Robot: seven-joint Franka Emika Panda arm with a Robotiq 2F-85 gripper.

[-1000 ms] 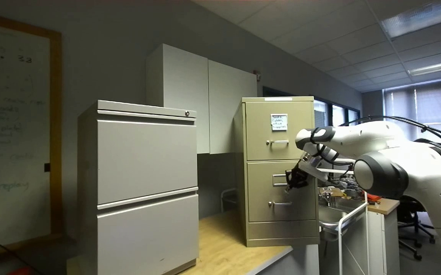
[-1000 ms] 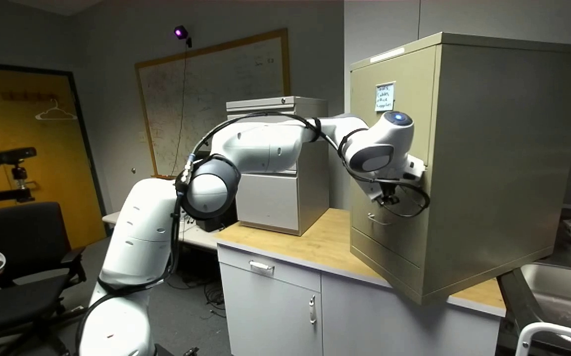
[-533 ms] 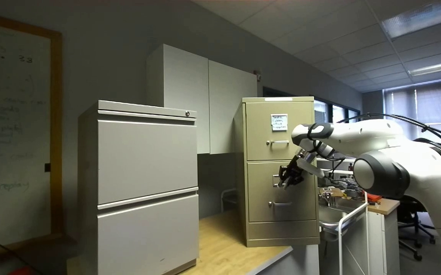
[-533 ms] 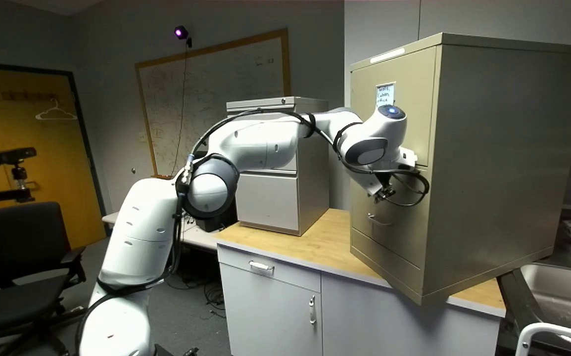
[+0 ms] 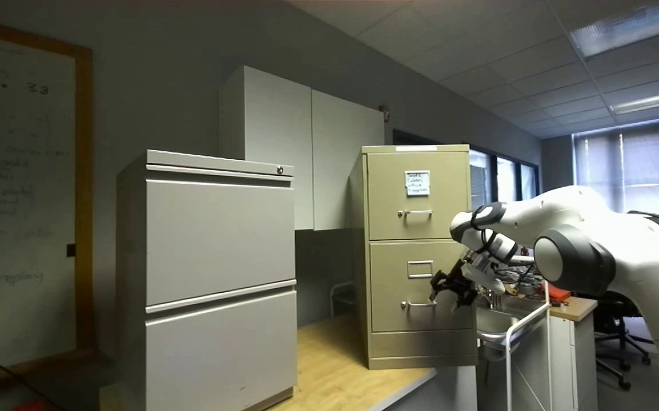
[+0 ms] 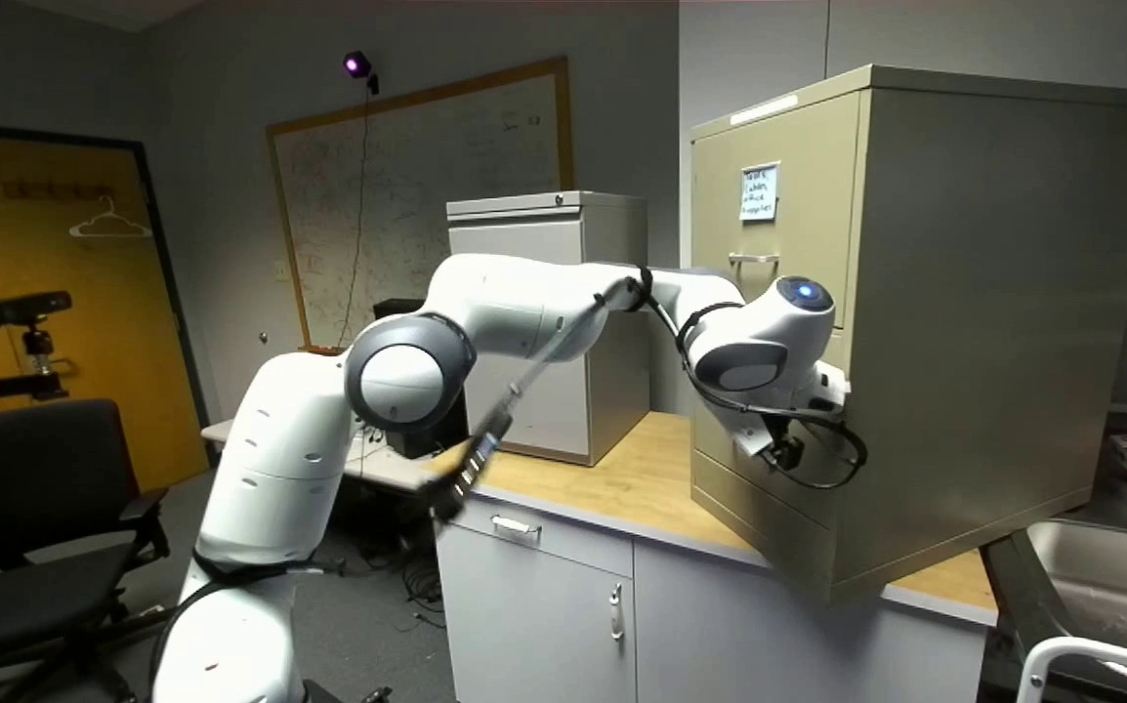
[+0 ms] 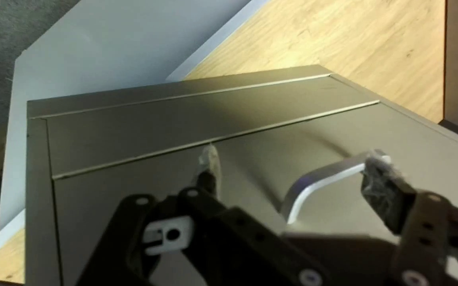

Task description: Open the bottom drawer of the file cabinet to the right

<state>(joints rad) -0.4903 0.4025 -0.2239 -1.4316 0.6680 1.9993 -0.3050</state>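
In both exterior views the tan file cabinet (image 5: 358,228) (image 6: 993,322) stands on a wooden counter. Its bottom drawer (image 5: 389,274) lies flush with the cabinet front. The drawer's silver handle (image 5: 421,305) also shows in the wrist view as a bent bar (image 7: 332,171); in an exterior view the arm hides it. My gripper (image 5: 443,302) (image 7: 292,159) is open in front of the handle's right end. Seen from the wrist, the handle lies between the spread fingers, and the right finger (image 7: 385,190) overlaps its far end. Whether it touches is unclear.
A light-grey cabinet (image 5: 221,245) shares the counter (image 5: 335,354) to the left. Beside the file cabinet are a sink (image 5: 495,322) and a white rail (image 5: 508,365). A blurred loose cable (image 6: 490,439) hangs from the arm in an exterior view.
After shifting slightly left and up, the gripper has dropped and moved right, to handle height. Its fingers have spread apart. A cable along the arm has come loose and swings down.
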